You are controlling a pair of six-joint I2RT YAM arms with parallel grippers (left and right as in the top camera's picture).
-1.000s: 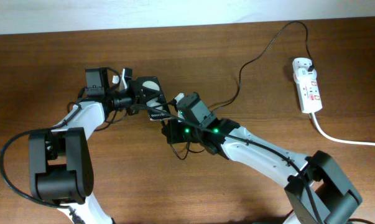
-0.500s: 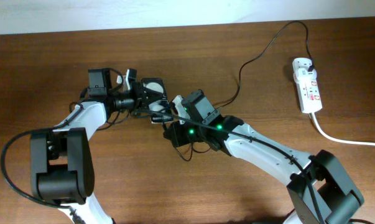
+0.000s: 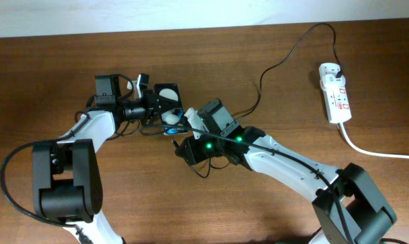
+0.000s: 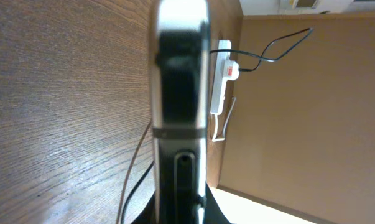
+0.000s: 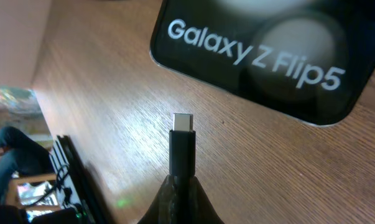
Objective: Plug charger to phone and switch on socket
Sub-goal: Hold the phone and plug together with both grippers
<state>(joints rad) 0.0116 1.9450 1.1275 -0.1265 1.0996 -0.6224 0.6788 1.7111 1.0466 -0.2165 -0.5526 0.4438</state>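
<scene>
The black phone (image 3: 166,103) is held on edge by my left gripper (image 3: 150,108), which is shut on it. In the left wrist view the phone's edge (image 4: 180,93) fills the centre, its SIM tray facing the camera. In the right wrist view its glossy face (image 5: 262,43) reads "Galaxy Z Flip5". My right gripper (image 3: 185,146) is shut on the charger's plug tip (image 5: 183,146), which points at the phone's lower edge, a short gap away. The charger's black cable (image 3: 285,62) runs to the white socket (image 3: 335,92) at the far right.
The socket's thick white cord (image 3: 377,152) trails off the right edge. The socket also shows small in the left wrist view (image 4: 222,81). Loose loops of black cable (image 3: 203,165) lie under my right wrist. Wall edge runs along the table's back.
My left gripper has turned the phone. My right gripper has moved a little back with the plug tip, away from the phone.
</scene>
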